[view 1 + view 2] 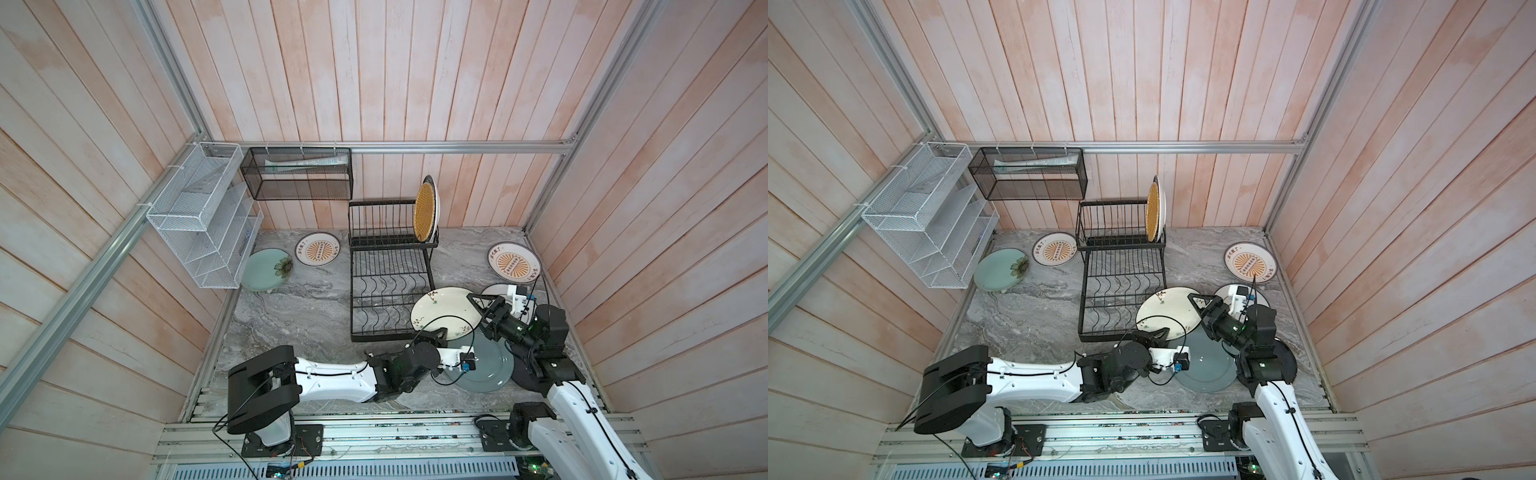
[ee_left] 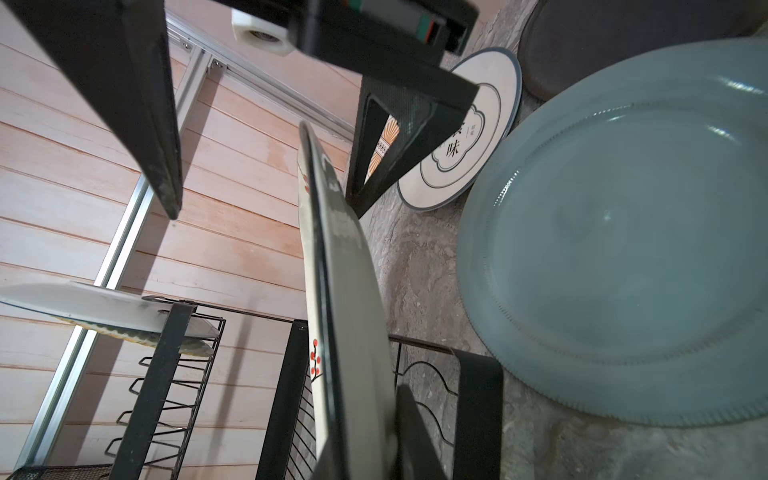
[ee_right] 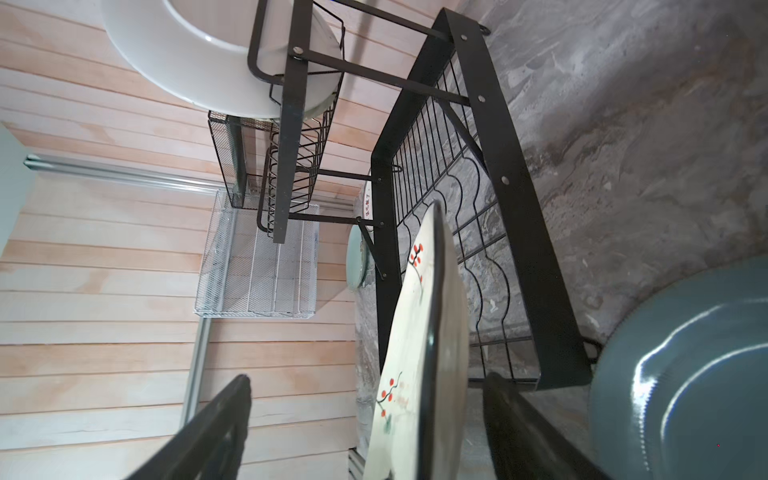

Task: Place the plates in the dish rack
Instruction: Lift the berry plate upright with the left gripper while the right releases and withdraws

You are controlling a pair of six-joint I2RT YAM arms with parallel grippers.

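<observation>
Nearest, the grey-blue plate (image 1: 486, 372) lies flat on the marble table (image 1: 291, 316). Just beyond it, the left gripper (image 1: 432, 332) is clenched on the near rim of the cream floral plate (image 1: 444, 309), which is held tilted off the table beside the near right corner of the dish rack (image 1: 386, 291). The right gripper (image 1: 476, 313) has its jaws parted, one on each side of that plate's right rim. Farther back, the yellow woven-look plate (image 1: 424, 212) stands upright in the rack's upper tier.
</observation>
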